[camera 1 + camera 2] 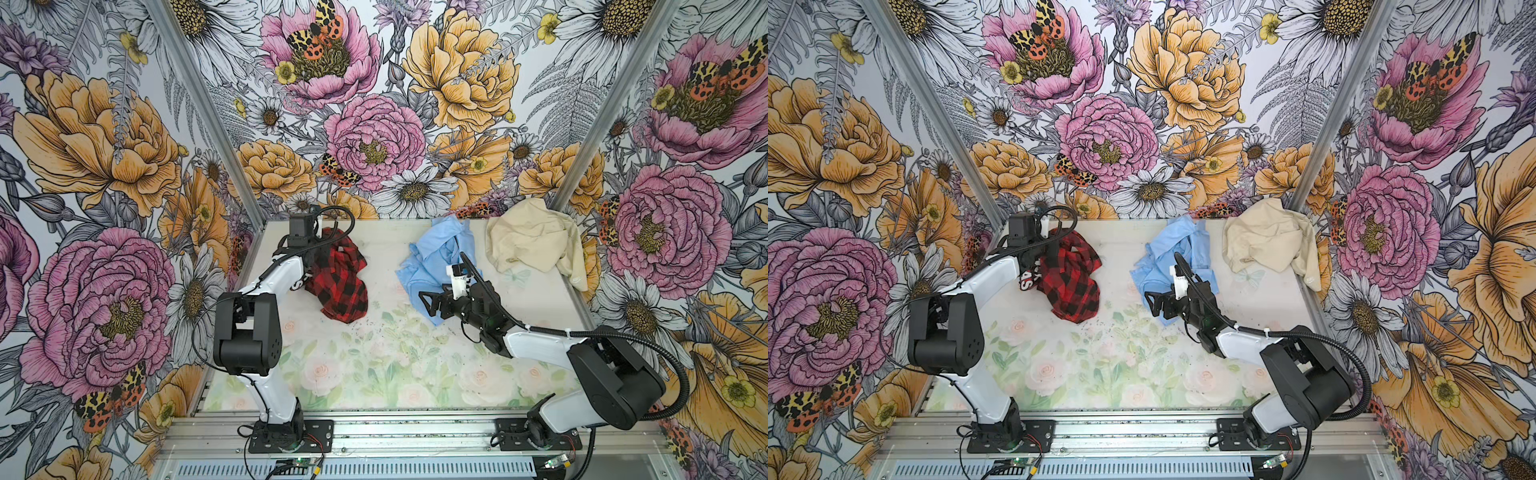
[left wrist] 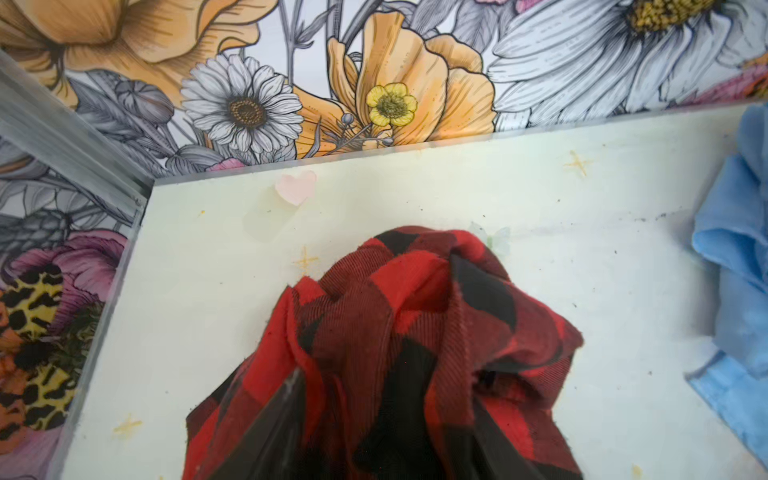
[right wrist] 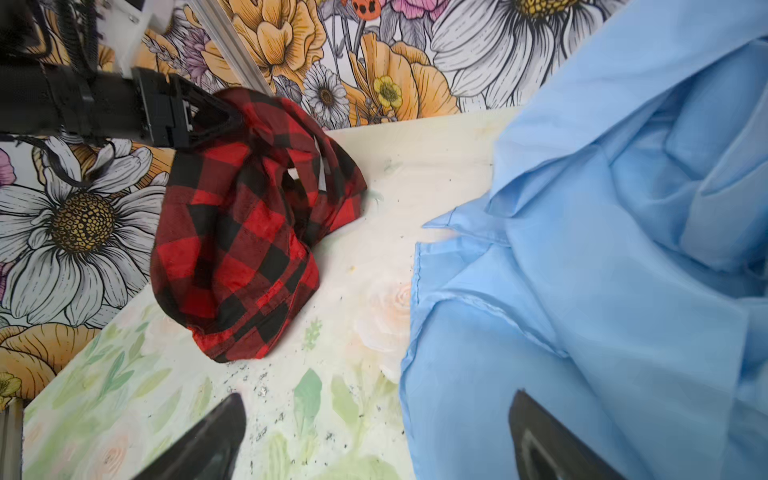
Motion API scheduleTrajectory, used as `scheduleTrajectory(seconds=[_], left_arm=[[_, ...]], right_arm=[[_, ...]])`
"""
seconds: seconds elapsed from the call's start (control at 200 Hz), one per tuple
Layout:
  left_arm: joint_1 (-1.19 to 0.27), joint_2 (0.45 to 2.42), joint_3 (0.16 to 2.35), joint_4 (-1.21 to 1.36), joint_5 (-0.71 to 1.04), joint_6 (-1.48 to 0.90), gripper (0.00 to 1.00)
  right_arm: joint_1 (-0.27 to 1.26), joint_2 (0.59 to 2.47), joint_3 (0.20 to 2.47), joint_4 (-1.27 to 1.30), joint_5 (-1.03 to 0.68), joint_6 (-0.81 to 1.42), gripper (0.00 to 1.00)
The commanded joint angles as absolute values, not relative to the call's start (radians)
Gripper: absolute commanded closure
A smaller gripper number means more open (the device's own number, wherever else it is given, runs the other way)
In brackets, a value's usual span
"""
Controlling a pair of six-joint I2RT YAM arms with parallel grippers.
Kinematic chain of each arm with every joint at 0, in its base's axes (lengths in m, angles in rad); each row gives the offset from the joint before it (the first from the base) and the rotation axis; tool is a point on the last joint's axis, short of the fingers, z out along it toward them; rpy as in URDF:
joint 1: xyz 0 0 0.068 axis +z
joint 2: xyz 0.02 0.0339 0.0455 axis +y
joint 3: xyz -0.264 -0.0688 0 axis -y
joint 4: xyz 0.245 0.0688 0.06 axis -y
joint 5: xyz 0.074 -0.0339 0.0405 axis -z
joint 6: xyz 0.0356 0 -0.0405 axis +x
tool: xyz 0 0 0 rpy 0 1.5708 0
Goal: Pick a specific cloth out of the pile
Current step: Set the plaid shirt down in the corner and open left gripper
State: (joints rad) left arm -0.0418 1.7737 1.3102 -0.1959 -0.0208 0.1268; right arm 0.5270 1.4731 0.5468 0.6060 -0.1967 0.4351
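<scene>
Red-and-black check cloth (image 1: 338, 282) lies on its own at the far left of the counter (image 1: 374, 357). It's well apart from the light blue cloth (image 1: 432, 253) mid-back and the cream-beige cloth (image 1: 528, 245) in the far right corner. Separation looks done or near enough. What's left, by my read, is taking hold of the check cloth again.

Left gripper (image 3: 237, 118) is at the cloth's raised edge, with fabric bunched against its fingers (image 3: 208, 120). They're parted, but I can't tell if they're pinching it. Right gripper (image 3: 378, 399) has its fingers (image 3: 208, 436) spread wide with nothing in them, one of them over the blue cloth's near edge.

View differences:
- Top views: all three garments at once, plus the black patch with white letters (image 1: 1026, 284) beside the left arm. The left fingers are hidden behind the wrist there.
- Left wrist: check fabric draped close over the fingers, which are mostly buried. Blue cloth is just in shot.
- Right wrist: the only side-on look at the left gripper against the cloth, and what looks like the white tag (image 3: 320, 174). Beige cloth isn't in it.
</scene>
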Motion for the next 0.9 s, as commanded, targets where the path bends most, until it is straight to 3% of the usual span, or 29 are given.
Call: scheduleTrajectory(seconds=[0.0, 0.185, 0.365, 0.53, 0.666, 0.896], left_arm=[[-0.021, 1.744, 1.338, -0.228, -0.037, 0.049, 0.31], [-0.038, 1.625, 1.339, -0.329, -0.118, 0.122, 0.01], [-0.182, 1.501, 1.321, -0.528, -0.323, 0.235, 0.01], [-0.312, 1.415, 1.238, -0.682, -0.315, 0.068, 0.01], [-0.348, 1.339, 1.119, -0.676, -0.284, -0.157, 0.11], [-0.374, 1.324, 0.868, -0.439, -0.293, -0.324, 0.12]], right_arm=[[0.529, 1.463, 0.568, 0.678, -0.209, 0.43, 0.02], [0.528, 1.471, 0.578, 0.663, -0.216, 0.43, 0.02], [0.529, 1.475, 0.573, 0.667, -0.209, 0.429, 0.01], [0.532, 1.464, 0.575, 0.649, -0.195, 0.41, 0.01], [0.532, 1.471, 0.577, 0.651, -0.2, 0.413, 0.01], [0.537, 1.458, 0.578, 0.647, -0.207, 0.417, 0.01]])
